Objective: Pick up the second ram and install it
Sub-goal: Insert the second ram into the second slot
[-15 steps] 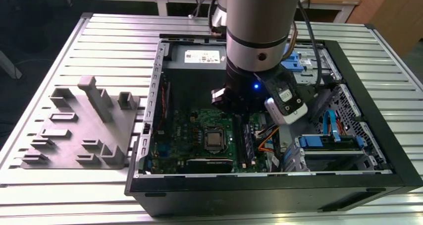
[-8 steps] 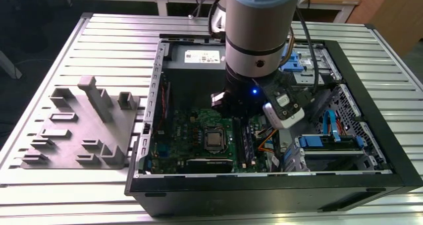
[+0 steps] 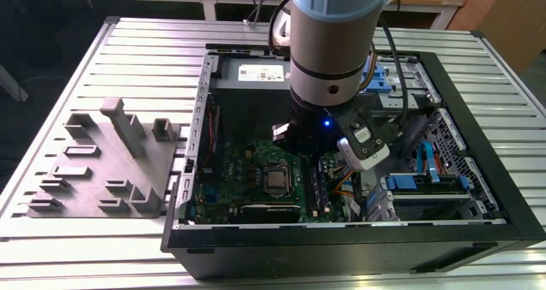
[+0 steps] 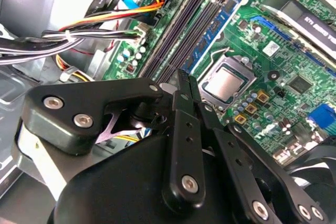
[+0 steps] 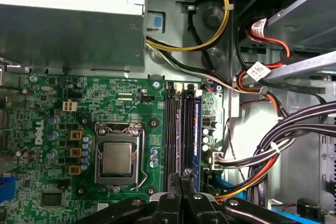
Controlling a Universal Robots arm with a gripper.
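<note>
Claw: your claw [image 4: 181, 97] stands shut in both wrist views; its black fingertips [image 5: 169, 199] hold nothing between them
Second ram: the second ram [image 4: 183, 78] is not in the grip
Position: you have your empty claw above one end of the black memory slots [image 5: 172, 129]; you cannot tell whether it touches a slot
Slots: they run side by side on the green motherboard [image 5: 58, 129], just beside the processor socket [image 5: 116, 158]; a blue strip [image 5: 197, 129] runs along their side away from the socket, and you cannot tell whether it is a slot or a stick
Cables: black, red and yellow cables [image 5: 273, 150] pass near the slots, on the side away from the socket
Arm: in the exterior view your arm [image 3: 328, 47] reaches down into the open computer case [image 3: 341, 242], which lies on the ribbed counter [image 3: 153, 41]
Tray: a grey tray [image 3: 94, 168] with upright blocks lies on the counter; it is just beside the case, on the exterior view's left
</note>
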